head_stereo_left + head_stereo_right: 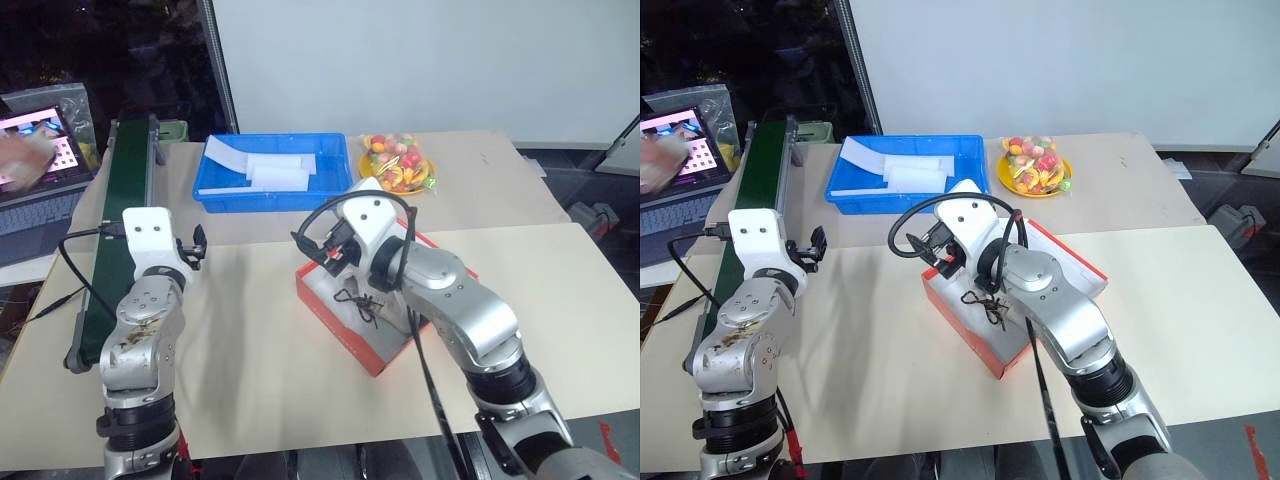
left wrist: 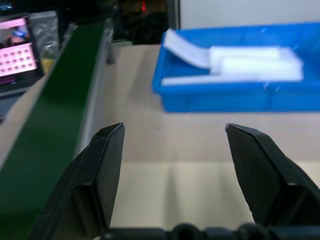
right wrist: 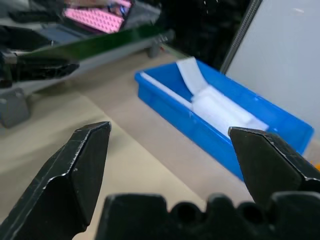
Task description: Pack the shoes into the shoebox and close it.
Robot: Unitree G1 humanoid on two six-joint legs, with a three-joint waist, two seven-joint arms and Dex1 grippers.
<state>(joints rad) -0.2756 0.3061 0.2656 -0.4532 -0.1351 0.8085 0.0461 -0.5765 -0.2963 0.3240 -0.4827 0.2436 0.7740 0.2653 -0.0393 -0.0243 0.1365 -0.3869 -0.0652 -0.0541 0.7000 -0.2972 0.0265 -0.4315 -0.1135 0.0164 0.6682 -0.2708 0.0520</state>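
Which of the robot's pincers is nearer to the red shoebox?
Right. The right pincer hovers open just above the shoebox; the left pincer, also open, hangs well off to the box's left, beside the green conveyor.

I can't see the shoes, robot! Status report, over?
Both grippers open, empty: left, right. Shoebox open, black laces showing inside. Right arm hangs over box.

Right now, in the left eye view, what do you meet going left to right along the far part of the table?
Laptop → green conveyor belt → blue plastic tray → plate of colourful sweets.
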